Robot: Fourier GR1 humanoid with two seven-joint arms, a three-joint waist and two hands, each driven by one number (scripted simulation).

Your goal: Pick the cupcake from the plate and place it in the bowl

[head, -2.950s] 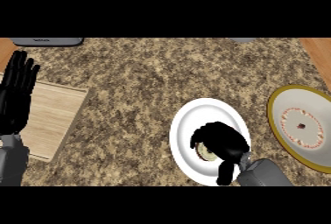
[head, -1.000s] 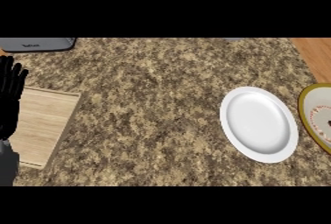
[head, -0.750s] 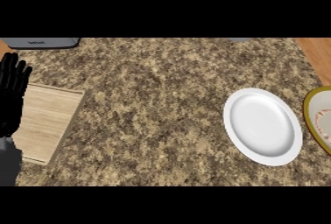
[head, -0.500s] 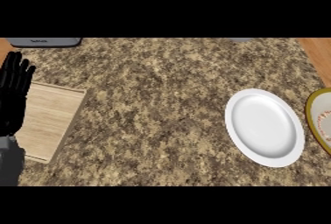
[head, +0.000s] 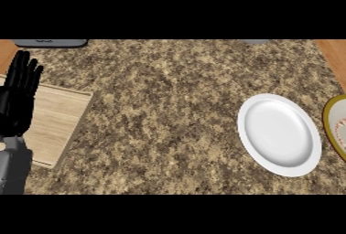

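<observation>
Since three seconds ago the right robot hand left view and the white plate [head: 280, 135] sits bare at 3 o'clock — cupcake unseen. Left robot hand [head: 18, 98] rests released at 9. Bowl [head: 336, 128] only edges in — confirm the drop.

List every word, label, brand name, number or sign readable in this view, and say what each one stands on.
Grey appliance at the counter's top left edge: a short dark marking on its face, too small and blurred to read.
White oval plate: no text.
Light wooden cutting board: no text.
Yellow-rimmed bowl at the right edge: a ring of small marks inside, a pattern, not lettering.
Speckled granite counter: no text.
</observation>
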